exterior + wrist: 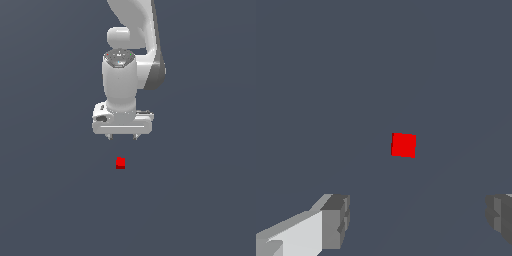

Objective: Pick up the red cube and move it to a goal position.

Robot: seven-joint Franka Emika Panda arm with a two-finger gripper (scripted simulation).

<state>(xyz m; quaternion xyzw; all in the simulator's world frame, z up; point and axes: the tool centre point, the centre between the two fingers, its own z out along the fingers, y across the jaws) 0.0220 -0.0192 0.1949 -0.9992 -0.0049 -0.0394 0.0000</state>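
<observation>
1. The white Franka arm (131,40) comes down from the top of the exterior view, wrist pointing straight down, a pose that suits a top grasp.
2. The gripper (122,136) hangs empty above the table (45,200), its fingers (336,220) spread wide; that spacing leaves ample room for so narrow an object.
3. The red cube (120,163) rests on the table below the gripper, well apart from the fingers, untouched; in the wrist view it lines up with the gap between the fingertips, so lowering alone will probably straddle it.
</observation>
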